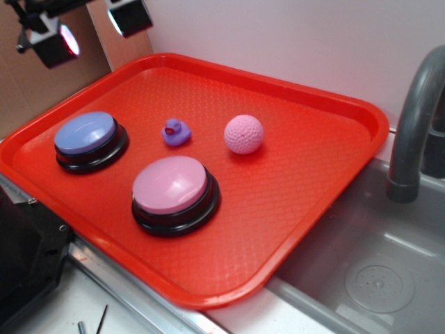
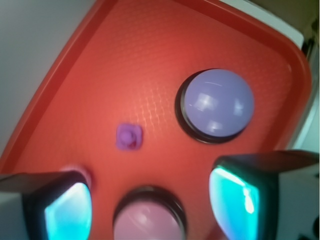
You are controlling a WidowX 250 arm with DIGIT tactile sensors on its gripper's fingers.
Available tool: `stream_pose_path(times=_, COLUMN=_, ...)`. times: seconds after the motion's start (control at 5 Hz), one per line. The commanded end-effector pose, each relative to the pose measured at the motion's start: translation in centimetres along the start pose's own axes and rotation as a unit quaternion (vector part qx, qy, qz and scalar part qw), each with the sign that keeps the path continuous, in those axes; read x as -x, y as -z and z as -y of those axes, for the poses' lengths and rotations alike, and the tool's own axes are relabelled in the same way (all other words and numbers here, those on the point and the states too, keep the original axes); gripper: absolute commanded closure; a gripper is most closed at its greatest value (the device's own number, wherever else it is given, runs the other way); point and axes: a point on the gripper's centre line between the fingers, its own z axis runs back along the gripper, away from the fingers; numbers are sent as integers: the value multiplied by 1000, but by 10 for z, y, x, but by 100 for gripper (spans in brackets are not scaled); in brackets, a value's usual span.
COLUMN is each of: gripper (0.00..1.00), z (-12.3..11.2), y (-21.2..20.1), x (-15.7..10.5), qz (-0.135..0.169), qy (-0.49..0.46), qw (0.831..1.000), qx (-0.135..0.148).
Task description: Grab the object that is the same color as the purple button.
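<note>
A tiny purple duck (image 1: 176,131) with a reddish beak, the object, sits on the red tray (image 1: 313,174) between the purple button (image 1: 86,133) and a pink dimpled ball (image 1: 244,133). My gripper (image 1: 90,28) hangs open high over the tray's near left part, holding nothing. From the wrist, the duck (image 2: 129,136) lies well ahead of the open gripper (image 2: 150,200). The purple button (image 2: 216,103) is to its right. Both fingers stand wide apart, away from the duck.
A pink dome button (image 1: 170,184) on a black base stands near the tray's front, directly below my gripper in the wrist view (image 2: 147,222). A grey sink (image 1: 375,278) and faucet (image 1: 417,118) lie to the right. The tray rim (image 2: 60,75) is raised.
</note>
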Motion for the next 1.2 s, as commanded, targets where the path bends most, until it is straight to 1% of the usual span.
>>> stream_pose_path(times=0.0, gripper=0, z=18, y=53, x=-24, qz=20, qy=-58, qw=998, qx=-30)
stream_pose_path(times=0.2, gripper=0, z=23, y=72, x=-21, qz=26, qy=-53, qw=997, qx=-48)
stream_pose_path(times=0.4, gripper=0, z=23, y=88, x=-13, qz=28, qy=-43, qw=997, qx=-57)
stream_pose_path(times=0.6, gripper=0, z=23, y=104, x=-3, qz=53, qy=-36, qw=997, qx=-54)
stream_pose_path(times=0.8, gripper=0, z=23, y=119, x=-6, qz=33, qy=-35, qw=997, qx=-63)
stream_pose_path(times=1.0, gripper=0, z=24, y=123, x=-6, qz=36, qy=-36, qw=997, qx=-62)
